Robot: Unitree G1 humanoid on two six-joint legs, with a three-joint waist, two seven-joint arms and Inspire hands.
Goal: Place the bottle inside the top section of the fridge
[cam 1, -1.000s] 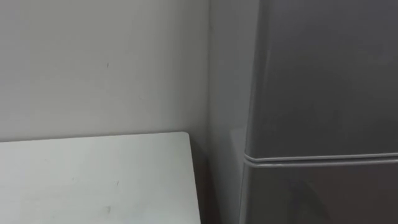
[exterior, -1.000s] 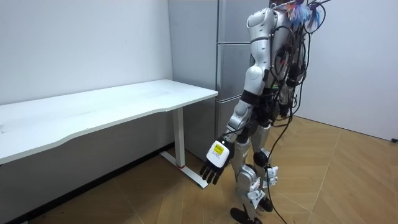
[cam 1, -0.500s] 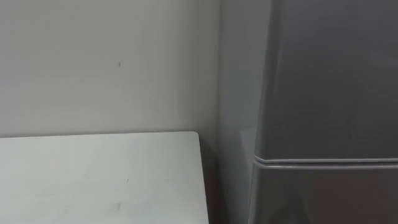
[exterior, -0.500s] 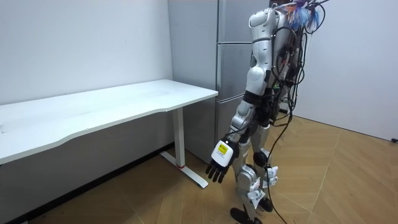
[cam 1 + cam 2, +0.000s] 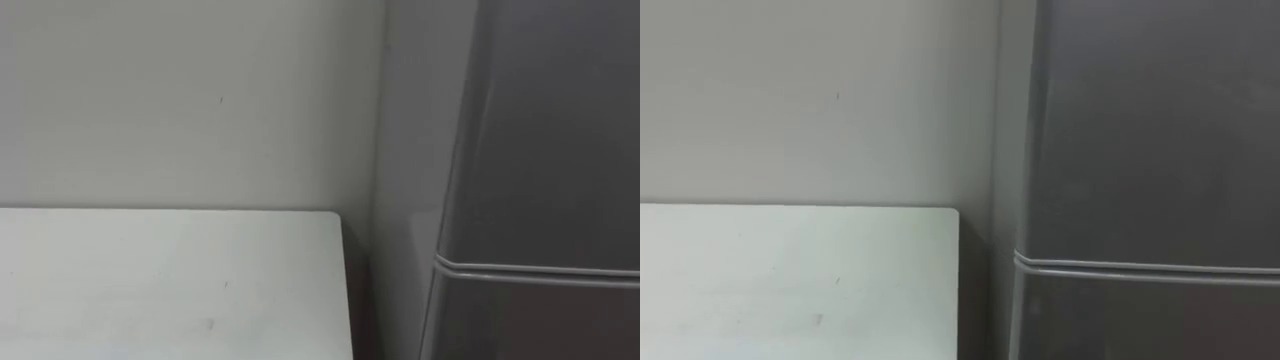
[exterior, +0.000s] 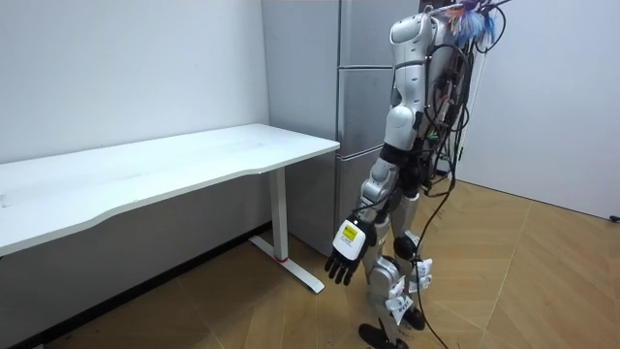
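Robot stands upright, seen from behind and to one side in the room view. Left arm hangs down along the body, elbow slightly bent, left hand (image 6: 346, 254) low beside the thigh with its back toward the camera. Fingers loose, spread a little, pointing downward, hand empty.

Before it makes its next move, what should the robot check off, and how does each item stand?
1. Standing at the fridge, beside the white table: ok.
2. The upper door open: not ok, it is shut.
3. Its left hand free: ok, hanging low, fingers relaxed, holding nothing.
4. The bottle ready to go in: cannot tell.
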